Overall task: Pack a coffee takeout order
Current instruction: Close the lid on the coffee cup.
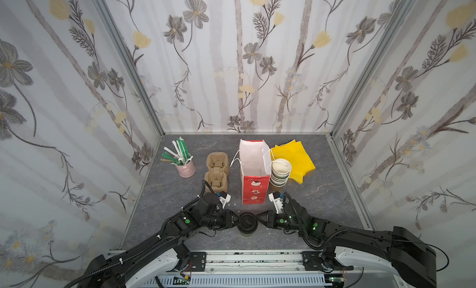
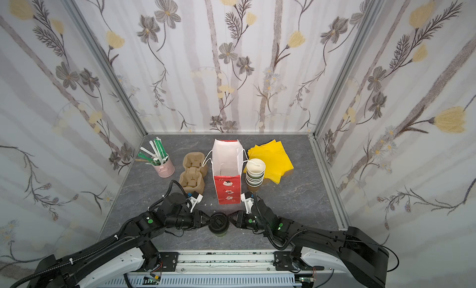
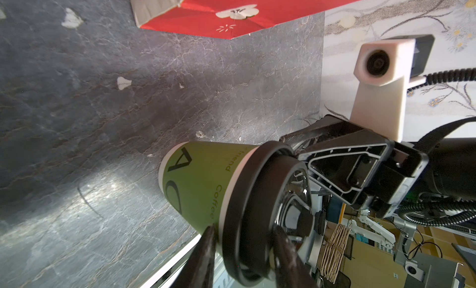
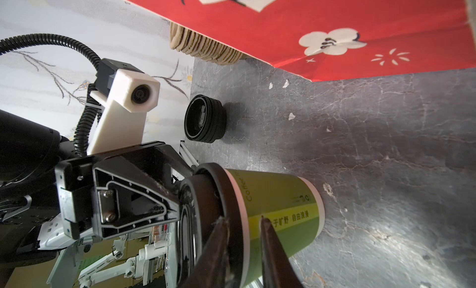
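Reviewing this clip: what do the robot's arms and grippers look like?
The left arm and right arm are black jointed links on white-shelled bases, with round green dots and black corrugated cable conduit. The left gripper and right gripper are black, with tapered triangular open-frame fingers. Each wrist carries a white blocky camera housing.
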Tool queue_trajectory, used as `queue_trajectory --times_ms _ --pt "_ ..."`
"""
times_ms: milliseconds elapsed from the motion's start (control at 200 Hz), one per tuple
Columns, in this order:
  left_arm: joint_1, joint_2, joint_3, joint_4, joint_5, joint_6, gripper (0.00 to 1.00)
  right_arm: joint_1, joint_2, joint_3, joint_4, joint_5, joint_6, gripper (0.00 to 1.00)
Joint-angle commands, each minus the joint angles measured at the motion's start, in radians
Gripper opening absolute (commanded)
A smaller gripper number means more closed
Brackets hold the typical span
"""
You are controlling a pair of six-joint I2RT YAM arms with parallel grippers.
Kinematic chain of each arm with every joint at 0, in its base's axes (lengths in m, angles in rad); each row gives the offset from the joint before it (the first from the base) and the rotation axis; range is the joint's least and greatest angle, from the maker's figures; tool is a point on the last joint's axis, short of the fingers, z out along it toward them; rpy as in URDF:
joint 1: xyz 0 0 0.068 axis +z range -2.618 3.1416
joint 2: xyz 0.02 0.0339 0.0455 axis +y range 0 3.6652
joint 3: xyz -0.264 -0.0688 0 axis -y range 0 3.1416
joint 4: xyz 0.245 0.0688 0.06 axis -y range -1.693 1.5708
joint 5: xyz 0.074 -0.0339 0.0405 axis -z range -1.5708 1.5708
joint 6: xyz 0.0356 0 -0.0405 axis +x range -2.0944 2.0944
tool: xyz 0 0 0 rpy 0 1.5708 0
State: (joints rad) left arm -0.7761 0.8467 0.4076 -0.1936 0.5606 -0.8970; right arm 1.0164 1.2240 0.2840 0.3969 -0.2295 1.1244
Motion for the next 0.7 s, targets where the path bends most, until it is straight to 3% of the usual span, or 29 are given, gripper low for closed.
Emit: queue_trajectory --times_ms 0,694 --pt "0.001 0.006 -0.006 -0.04 -0.027 0.006 0.36 0.003 0.019 -0.008 -0.146 0.012 -0.001 0.22" --pt "0.001 -0.001 -0.016 -0.04 -0.027 0.001 0.36 0.007 0.01 -0.006 -0.163 0.022 -0.009 0.24"
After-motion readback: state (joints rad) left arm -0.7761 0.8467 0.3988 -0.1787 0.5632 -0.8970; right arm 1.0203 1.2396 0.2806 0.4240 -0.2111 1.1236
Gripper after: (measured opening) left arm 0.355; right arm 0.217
